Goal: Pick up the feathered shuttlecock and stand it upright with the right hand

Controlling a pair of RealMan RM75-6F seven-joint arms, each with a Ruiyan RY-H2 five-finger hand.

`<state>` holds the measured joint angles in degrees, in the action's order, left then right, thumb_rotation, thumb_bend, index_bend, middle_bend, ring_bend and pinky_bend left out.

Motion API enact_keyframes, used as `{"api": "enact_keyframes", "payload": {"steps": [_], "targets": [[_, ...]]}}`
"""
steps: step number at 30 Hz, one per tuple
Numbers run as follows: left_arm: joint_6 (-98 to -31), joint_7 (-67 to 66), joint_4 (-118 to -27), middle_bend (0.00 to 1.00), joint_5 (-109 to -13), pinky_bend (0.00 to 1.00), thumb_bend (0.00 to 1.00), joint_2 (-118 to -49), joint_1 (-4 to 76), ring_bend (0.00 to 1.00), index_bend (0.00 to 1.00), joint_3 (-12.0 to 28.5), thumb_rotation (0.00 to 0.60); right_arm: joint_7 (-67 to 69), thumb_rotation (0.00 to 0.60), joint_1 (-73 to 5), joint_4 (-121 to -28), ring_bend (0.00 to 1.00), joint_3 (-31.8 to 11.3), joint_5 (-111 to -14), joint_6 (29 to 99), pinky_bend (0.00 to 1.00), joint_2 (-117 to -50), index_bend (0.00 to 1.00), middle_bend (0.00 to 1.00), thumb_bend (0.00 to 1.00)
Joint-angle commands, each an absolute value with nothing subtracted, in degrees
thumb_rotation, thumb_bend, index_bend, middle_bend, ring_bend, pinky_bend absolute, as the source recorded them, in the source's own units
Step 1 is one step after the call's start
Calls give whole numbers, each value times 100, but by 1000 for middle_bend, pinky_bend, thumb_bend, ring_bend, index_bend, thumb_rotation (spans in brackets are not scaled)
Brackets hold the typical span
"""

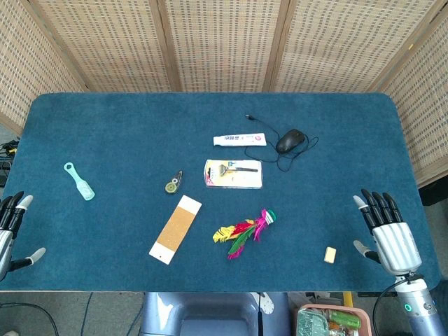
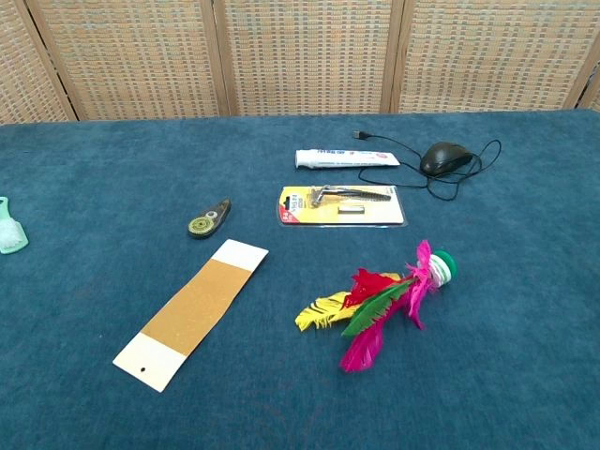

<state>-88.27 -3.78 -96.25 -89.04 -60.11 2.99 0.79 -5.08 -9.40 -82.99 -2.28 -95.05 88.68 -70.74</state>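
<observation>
Feathered shuttlecock (image 1: 245,234) lies on its side on the blue tabletop (image 1: 105,140), toward the front edge and a little right of centre; green and white base (image 2: 442,266) points to the right and away from the robot, feathers (pink, red, green, yellow) fan out to the left and toward the robot. Nothing touches it. Right hand (image 1: 386,233) hovers over the front right corner of the tabletop, well apart from the shuttlecock, fingers (image 1: 378,206) straight and apart, thumb out to the side, holding nothing. Left hand (image 1: 10,234) shows only partly at the front left edge of the head view; its fingers likewise extended and apart, nothing in them. Neither hand appears in the chest view. Small cream block (image 1: 330,255) lies between the shuttlecock and the right hand, nearer the hand. Tan card strip with white ends (image 1: 176,229) lies diagonally left of the shuttlecock. Behind it, a correction tape dispenser (image 1: 173,183). Packaged razor (image 1: 234,173) sits behind the shuttlecock, flat; toothpaste tube (image 1: 239,140) just beyond that, and a black wired mouse (image 1: 290,141) to the tube's right, cable looped around it. Mint green brush (image 1: 79,181) lies far left, apart from the rest. Woven screen panels (image 1: 224,42) stand behind the tabletop.
</observation>
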Motion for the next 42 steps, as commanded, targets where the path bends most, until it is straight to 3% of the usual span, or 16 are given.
{"api": "enact_keyframes", "payload": {"steps": [1,7,14,20,29,42], "targets": [[-8813,-381,-9622,0,-8895,0,0,-6013,304,0,0,81,600,-506,600,-949,-8290,0,-222,-9506,8843,0,-7073,0,0,0],[-8732,-465,-9624,0,-8804,0,0,-6061,327,0,0,101,600,-52,600,-1295,-8299,0,-84,-9714,8276,0,-7057,19,0,0],[-8641,-640,-9606,0,-8728,0,0,-6161,406,0,0,169,600,741,600,-2189,-7880,0,-32,-10346,7493,0,-7380,205,0,0],[-8464,-681,-9584,0,-8518,0,0,-6197,468,0,0,221,600,1151,600,-2919,-7349,0,0,-10686,6840,0,-7925,286,0,12],[-8422,-671,-9561,0,-8389,0,0,-6199,469,0,0,252,600,917,600,-3464,-6743,0,161,-10949,6305,0,-8732,325,11,128],[-8438,-609,-9568,0,-8391,0,0,-6168,460,0,0,248,600,533,600,-3668,-6580,0,79,-10693,6239,0,-9349,352,25,227]]}}
